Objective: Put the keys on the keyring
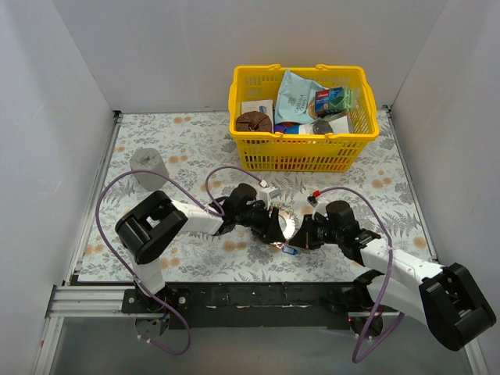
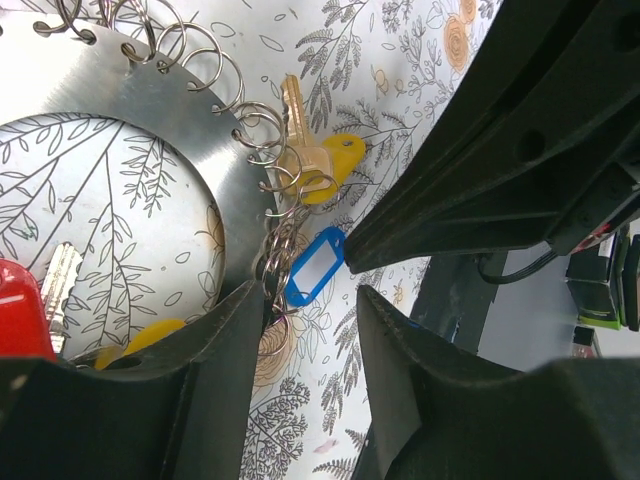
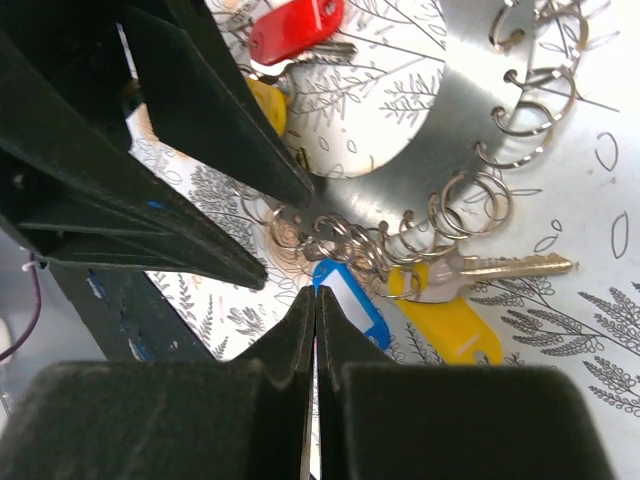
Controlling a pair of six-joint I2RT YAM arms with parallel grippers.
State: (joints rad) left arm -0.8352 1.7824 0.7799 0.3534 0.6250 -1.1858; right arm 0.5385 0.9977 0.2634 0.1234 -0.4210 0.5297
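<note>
The keyring [image 2: 190,120] is a flat shiny metal ring lying on the patterned cloth, with small split rings along its rim; it also shows in the right wrist view [image 3: 470,110] and the top view [image 1: 283,219]. A silver key with a yellow tag [image 3: 450,325] and a blue tag [image 3: 355,305] hang from its split rings. A red tag [image 3: 295,28] lies at the ring's hole. My left gripper [image 2: 310,300] is open, its left finger [image 2: 200,380] against the ring's rim. My right gripper [image 3: 316,292] is shut, holding nothing, its tips by the blue tag.
A yellow basket [image 1: 297,156] full of packets stands at the back right. A grey cup [image 1: 148,168] stands at the left. Both grippers [image 1: 275,228] [image 1: 301,238] meet tip to tip at the ring. Purple cables loop over the cloth.
</note>
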